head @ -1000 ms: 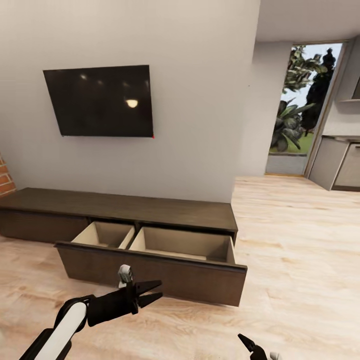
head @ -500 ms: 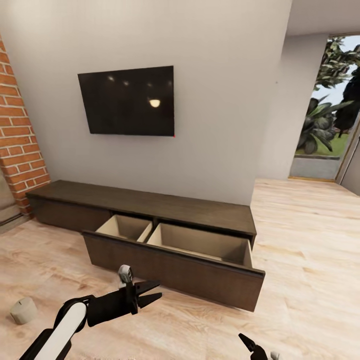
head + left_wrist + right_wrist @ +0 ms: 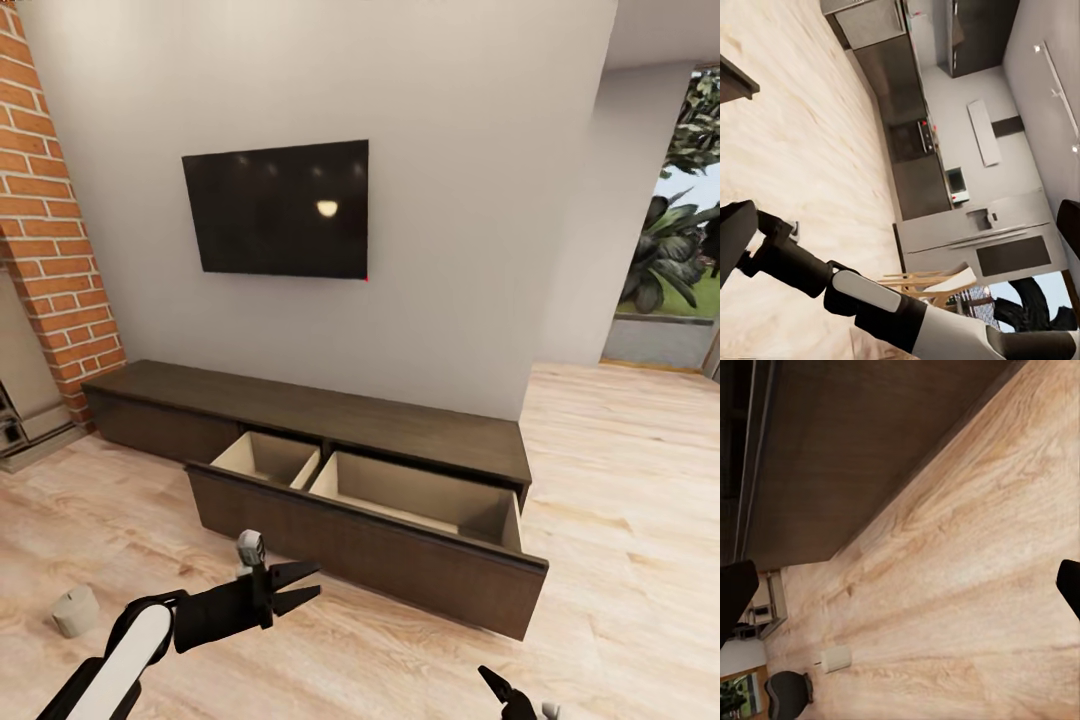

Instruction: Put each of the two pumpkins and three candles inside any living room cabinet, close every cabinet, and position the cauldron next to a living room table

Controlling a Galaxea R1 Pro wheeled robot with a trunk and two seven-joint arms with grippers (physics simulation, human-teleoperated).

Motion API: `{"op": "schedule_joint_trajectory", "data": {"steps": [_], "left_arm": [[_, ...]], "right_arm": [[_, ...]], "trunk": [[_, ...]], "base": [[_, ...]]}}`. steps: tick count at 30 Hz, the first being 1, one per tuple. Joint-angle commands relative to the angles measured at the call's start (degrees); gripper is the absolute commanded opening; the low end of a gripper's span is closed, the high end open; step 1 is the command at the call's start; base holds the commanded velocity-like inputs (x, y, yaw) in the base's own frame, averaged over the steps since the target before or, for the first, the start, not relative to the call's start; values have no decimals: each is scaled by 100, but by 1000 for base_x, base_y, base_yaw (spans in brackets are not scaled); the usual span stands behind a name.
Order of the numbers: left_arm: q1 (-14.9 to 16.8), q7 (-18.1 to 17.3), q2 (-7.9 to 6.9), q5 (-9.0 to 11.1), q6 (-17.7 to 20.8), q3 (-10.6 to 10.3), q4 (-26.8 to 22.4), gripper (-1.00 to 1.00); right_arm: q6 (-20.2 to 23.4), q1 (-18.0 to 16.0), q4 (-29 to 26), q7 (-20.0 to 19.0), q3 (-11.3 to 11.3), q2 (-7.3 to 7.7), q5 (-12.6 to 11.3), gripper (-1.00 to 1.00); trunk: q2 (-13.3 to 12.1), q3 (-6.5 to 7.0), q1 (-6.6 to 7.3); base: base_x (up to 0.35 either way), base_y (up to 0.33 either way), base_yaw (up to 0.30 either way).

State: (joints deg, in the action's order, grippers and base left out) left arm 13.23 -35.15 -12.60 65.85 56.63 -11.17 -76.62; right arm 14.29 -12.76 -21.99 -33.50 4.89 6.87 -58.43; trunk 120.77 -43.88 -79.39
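Your left gripper [image 3: 300, 585] is spread wide and empty; candle [image 3: 75, 611] sits on the floor to its left, open cabinet drawer [image 3: 400, 490] ahead, ready for loading. Right gripper [image 3: 500, 688]: open and empty.

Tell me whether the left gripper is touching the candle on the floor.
Apart. The head view shows the left gripper open in the air near the open drawer front, while the candle sits on the floor well to its left, bare boards between them.

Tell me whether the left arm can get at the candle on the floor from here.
Probably yes. The candle stands alone on bare floor beside the left gripper, whose fingers are open and empty. Nothing lies between them, though the arm would need to swing out and down.
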Motion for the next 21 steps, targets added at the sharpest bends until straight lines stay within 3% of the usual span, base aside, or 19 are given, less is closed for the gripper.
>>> {"op": "schedule_joint_trajectory", "data": {"steps": [1, 4, 6, 12, 16, 21], "left_arm": [[4, 72, -4, -6, 15, 20, 0, 100], [4, 366, -5, -6, 14, 210, 0, 100], [4, 607, -24, -6, 14, 470, 4, 100], [4, 1356, -251, 6, 14, 986, 191, 100], [4, 1842, -295, -1, 14, 1320, 448, 100], [10, 2482, -297, -9, 7, 1432, 620, 100]], "right_arm": [[40, -1, 2, -14, 21, -1, -46, 100], [-92, 0, 2, -15, 21, -1, -46, 100], [-167, 1, 2, -16, 21, -1, -46, 100], [-212, 1, 2, -16, 21, -1, -46, 100], [-201, -1, 2, -16, 17, -1, -43, 100], [-242, -1, -6, -24, 1, -1, -22, 100]], "trunk": [[-39, 13, 24], [-159, 67, 90], [-240, 102, 133], [-480, 210, 265], [-641, 282, 353], [-841, 372, 463]], "base": [[0, 0, 2], [0, 0, 0], [0, 0, 0], [0, 0, 0], [0, 0, 0], [0, 0, 0]]}}
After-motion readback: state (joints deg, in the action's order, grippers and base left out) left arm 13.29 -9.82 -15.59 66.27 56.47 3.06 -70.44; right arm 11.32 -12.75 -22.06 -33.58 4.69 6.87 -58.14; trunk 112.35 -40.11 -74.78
